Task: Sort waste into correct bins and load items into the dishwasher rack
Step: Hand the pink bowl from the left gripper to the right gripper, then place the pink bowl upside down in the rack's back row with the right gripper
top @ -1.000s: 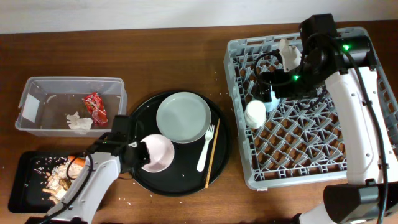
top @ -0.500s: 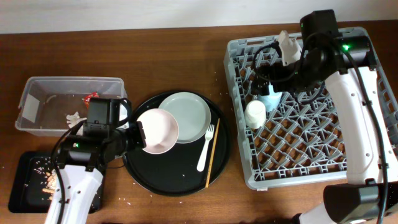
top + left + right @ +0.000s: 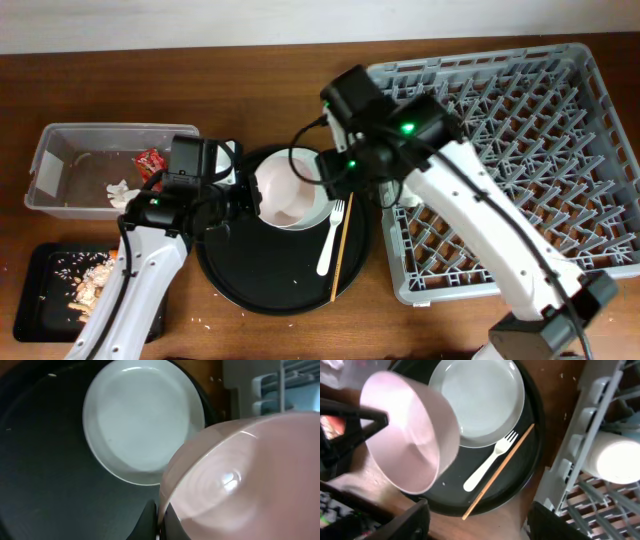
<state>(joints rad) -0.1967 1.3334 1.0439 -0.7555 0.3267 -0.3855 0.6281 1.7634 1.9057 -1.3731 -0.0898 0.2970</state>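
Grey plastic dishwasher rack (image 3: 520,120) sits right of the round black tray (image 3: 260,285), close for loading. Above the plate (image 3: 480,400), the left gripper (image 3: 160,522) pinches the tilted bowl (image 3: 285,195) by its rim, probably offering it to the right gripper (image 3: 480,521), whose fingers are about half open. Fork (image 3: 490,462) and chopstick (image 3: 497,472) lie beside the plate. Overhead, the right arm hides the rack's cream cup (image 3: 617,460).

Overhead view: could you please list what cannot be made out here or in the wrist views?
Overhead: the right arm covers the rack's left side; the right wrist view shows only a cream cup there, cut by the edge.
Overhead: the pinkish-white bowl hides most of the plate.
Left wrist: the bowl, close and blurred, hides the fork and chopstick.
Overhead: the left arm covers part of the shallow black tray.
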